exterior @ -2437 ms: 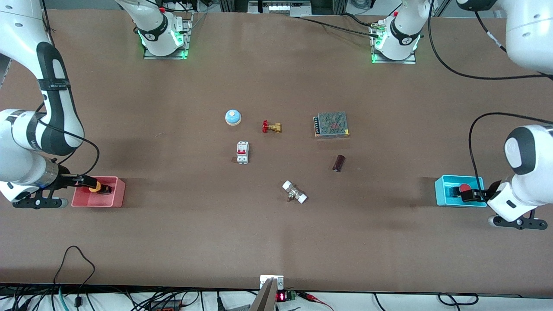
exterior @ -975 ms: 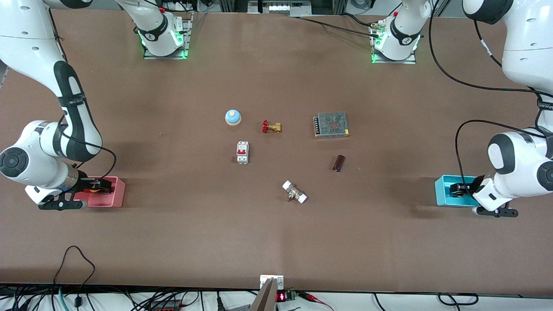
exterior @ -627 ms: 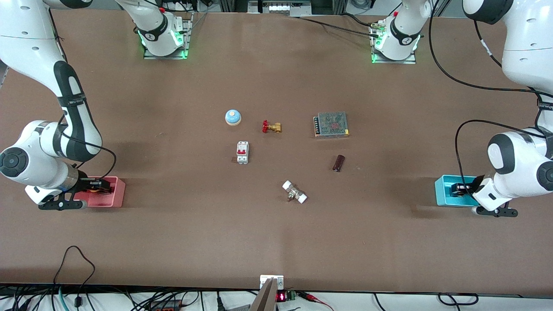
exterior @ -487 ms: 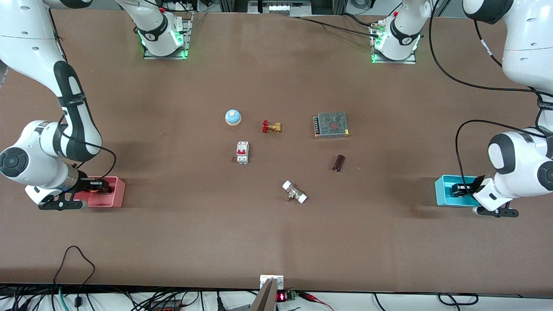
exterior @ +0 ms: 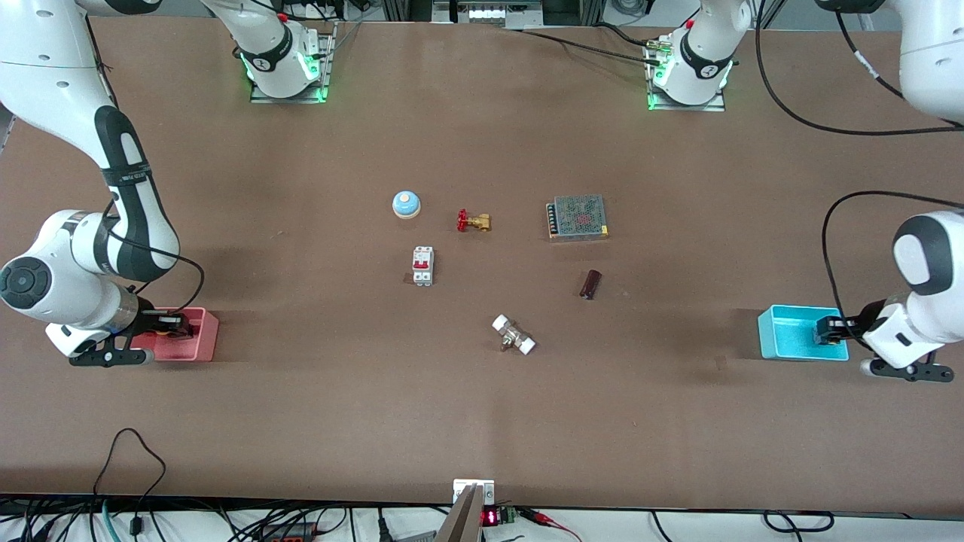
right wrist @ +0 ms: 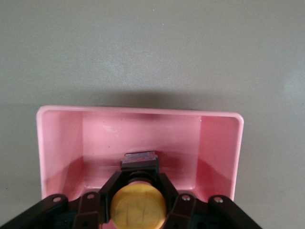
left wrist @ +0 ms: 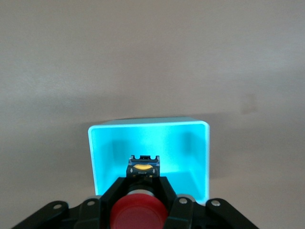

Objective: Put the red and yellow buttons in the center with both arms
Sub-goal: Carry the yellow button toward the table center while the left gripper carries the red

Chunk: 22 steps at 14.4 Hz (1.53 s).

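Both end effectors are clamped on the black bodies: left end effector (left wrist: 139, 198) grips red button (left wrist: 138, 213), right end effector (right wrist: 138, 191) yellow button (right wrist: 138, 208). Light, rigid, probably slick caps, so the body's the right hold.

White arms (exterior: 53, 83); black bands; black cables.

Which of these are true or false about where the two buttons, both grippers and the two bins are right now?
1. The left gripper is shut on the red button. True.
2. The red button lies on the floor of the blue bin. False: it is held in the gripper over the bin.
3. The right gripper holds the yellow button at the pink bin. True.
4. Both buttons already sit mid-table beside the white breaker. False: each is at its own arm's end of the table.
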Motion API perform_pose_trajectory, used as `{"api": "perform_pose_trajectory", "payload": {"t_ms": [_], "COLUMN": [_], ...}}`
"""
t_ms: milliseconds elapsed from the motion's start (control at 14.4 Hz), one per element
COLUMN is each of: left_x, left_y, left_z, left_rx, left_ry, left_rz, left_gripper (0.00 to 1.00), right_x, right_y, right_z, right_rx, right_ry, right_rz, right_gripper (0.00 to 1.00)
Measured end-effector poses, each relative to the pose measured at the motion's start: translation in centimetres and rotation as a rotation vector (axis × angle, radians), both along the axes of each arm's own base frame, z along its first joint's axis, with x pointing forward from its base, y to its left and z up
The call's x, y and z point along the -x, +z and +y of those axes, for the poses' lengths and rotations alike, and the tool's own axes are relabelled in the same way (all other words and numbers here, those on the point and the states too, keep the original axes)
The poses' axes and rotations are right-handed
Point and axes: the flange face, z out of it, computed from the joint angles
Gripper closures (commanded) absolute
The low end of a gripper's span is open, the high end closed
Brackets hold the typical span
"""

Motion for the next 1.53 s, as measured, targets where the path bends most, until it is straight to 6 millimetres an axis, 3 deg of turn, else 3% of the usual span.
{"api": "perform_pose_trajectory", "payload": {"t_ms": [209,348,557,766,905,1114,1323,1532], "left_x": [0.0,0.5,1.1,2.4,3.4,5.1,6.3,8.0], "left_y": [3.2,3.6,2.4,0.4,-1.0,-3.2,-5.0,-7.8], "left_z": [-4.3,-8.1,-13.7,-19.6,-23.1,-27.1,-29.6,-31.8], "left_rx": [0.005,0.006,0.006,0.009,0.009,0.002,-0.009,-0.012], "left_ry": [-0.048,-0.046,-0.035,-0.001,0.039,0.068,0.092,0.117], "left_rz": [0.028,0.084,0.146,0.191,0.211,0.229,0.223,0.198], "left_gripper": [0.70,0.70,0.71,0.71,0.71,0.72,0.72,0.72], "right_x": [0.0,0.4,1.6,3.3,4.1,5.4,6.7,8.1], "right_y": [2.4,6.0,12.8,17.9,19.2,18.1,14.3,9.1], "right_z": [0.1,0.1,1.0,5.5,9.7,16.6,22.8,25.5], "right_rx": [0.000,-0.001,-0.012,-0.059,-0.074,-0.087,-0.102,-0.127], "right_ry": [0.030,0.071,0.098,0.057,0.028,-0.028,-0.017,0.016], "right_rz": [0.014,0.037,0.060,0.104,0.114,0.116,0.072,0.018], "right_gripper": [0.64,0.64,0.64,0.64,0.64,0.64,0.64,0.64]}}
